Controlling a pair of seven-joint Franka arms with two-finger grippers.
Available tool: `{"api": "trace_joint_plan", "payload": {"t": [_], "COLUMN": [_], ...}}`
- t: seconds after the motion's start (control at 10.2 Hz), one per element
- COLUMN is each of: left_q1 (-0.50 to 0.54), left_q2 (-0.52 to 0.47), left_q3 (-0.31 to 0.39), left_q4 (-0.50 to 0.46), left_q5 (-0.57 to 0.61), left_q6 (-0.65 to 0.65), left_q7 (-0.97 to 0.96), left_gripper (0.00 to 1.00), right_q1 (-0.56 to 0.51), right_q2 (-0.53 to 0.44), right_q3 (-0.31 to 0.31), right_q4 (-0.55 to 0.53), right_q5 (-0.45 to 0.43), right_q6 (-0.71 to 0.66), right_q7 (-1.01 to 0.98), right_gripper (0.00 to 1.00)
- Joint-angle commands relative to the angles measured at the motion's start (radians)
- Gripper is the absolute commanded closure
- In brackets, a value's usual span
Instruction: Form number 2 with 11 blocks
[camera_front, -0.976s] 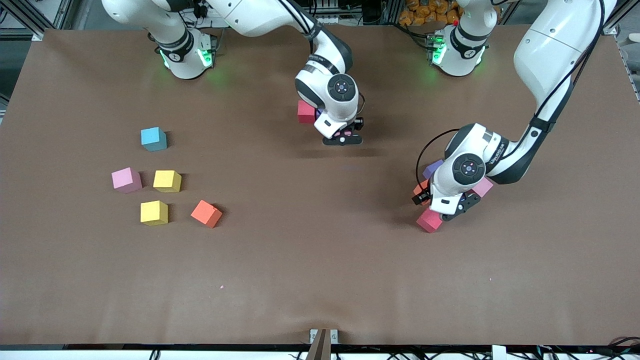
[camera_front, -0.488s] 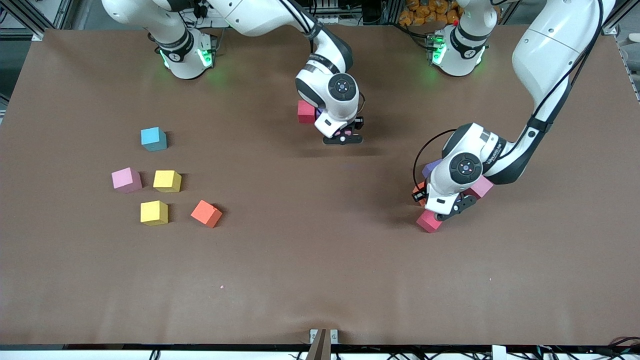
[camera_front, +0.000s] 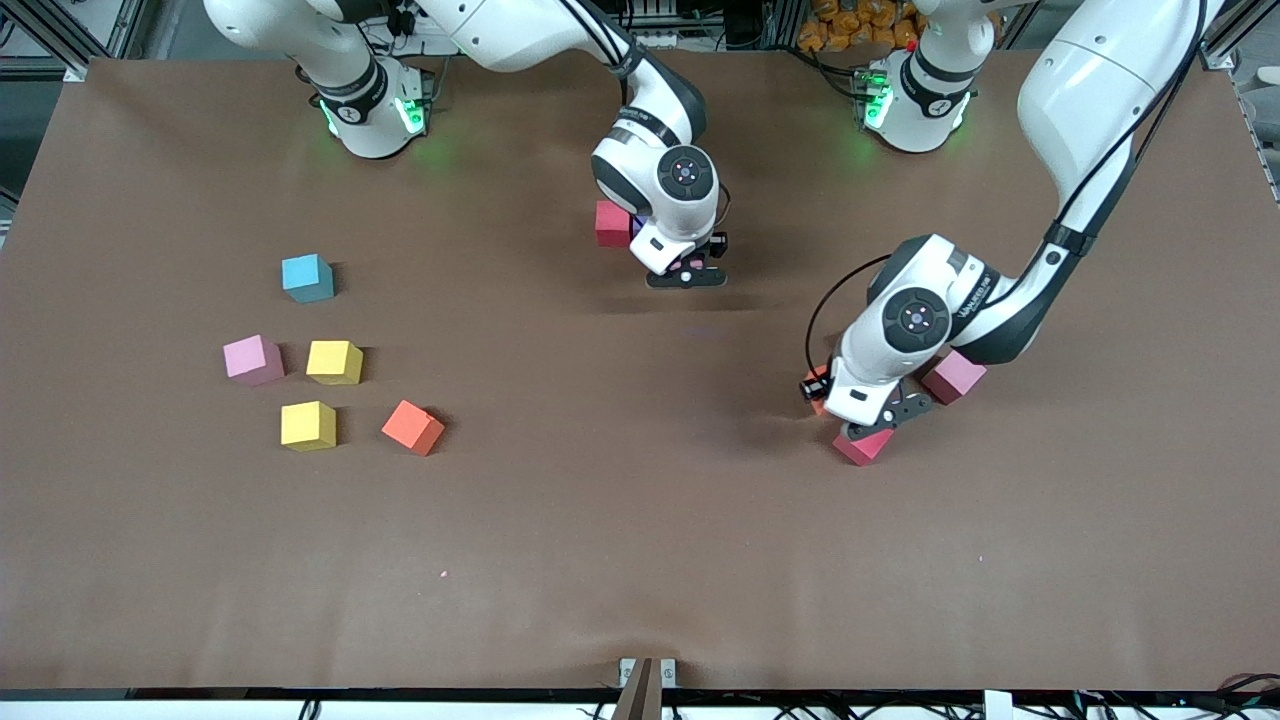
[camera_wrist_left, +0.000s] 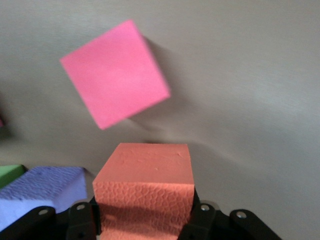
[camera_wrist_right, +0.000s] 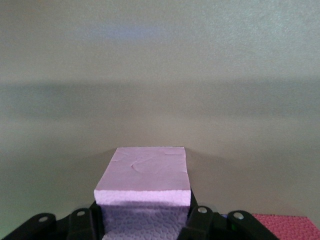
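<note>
Both arms bent low, blocks (camera_wrist_left: 142, 192) gripped

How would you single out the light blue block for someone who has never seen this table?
Start at the loose group of five blocks toward the right arm's end of the table. The light blue block is the one farthest from the front camera there, standing alone above the pink block and a yellow block. It is the only blue cube in sight.

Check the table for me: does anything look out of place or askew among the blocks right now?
One thing: a green cube sits beside the matte purple cube under the left tool, which is shut on an orange cube. Green looks unlike the other block colours. The loose cubes lie at mixed angles; nothing is spilled or damaged.
</note>
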Motion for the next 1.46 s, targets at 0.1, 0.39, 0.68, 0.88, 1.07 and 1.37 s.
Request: {"api": "trace_joint_plan", "payload": {"t": [0.1, 0.39, 0.68, 0.88, 1.07, 1.37], "left_q1": [-0.008, -0.02, -0.042, -0.059, -0.108, -0.207], "left_q2": [-0.015, -0.015, -0.015, -0.007, 0.013, 0.04], "left_q3": [-0.039, -0.065, -0.067, -0.065, -0.064, -0.055], "left_q4": [0.003, 0.003, 0.009, 0.021, 0.039, 0.039], "left_q5": [0.024, 0.027, 0.027, 0.027, 0.032, 0.059], "left_q6": [-0.011, -0.011, -0.011, -0.011, -0.011, -0.01], "left_q7": [0.034, 0.079, 0.091, 0.093, 0.096, 0.093], "left_gripper": [0.67, 0.64, 0.64, 0.64, 0.64, 0.64], "right_q1": [0.018, 0.004, -0.039, -0.112, -0.202, -0.356], "right_q2": [-0.003, -0.053, -0.128, -0.15, -0.161, -0.165], "right_q3": [-0.008, -0.01, -0.013, -0.014, -0.014, -0.023], "right_q4": [-0.009, -0.001, -0.004, -0.007, -0.007, -0.007], "right_q5": [0.007, 0.007, 0.007, 0.007, 0.004, -0.014], "right_q6": [-0.012, -0.055, -0.119, -0.164, -0.195, -0.268], "right_q7": [0.017, 0.017, -0.001, -0.1, -0.237, -0.473], "right_gripper": [0.0, 0.0, 0.0, 0.0, 0.0, 0.0]}}
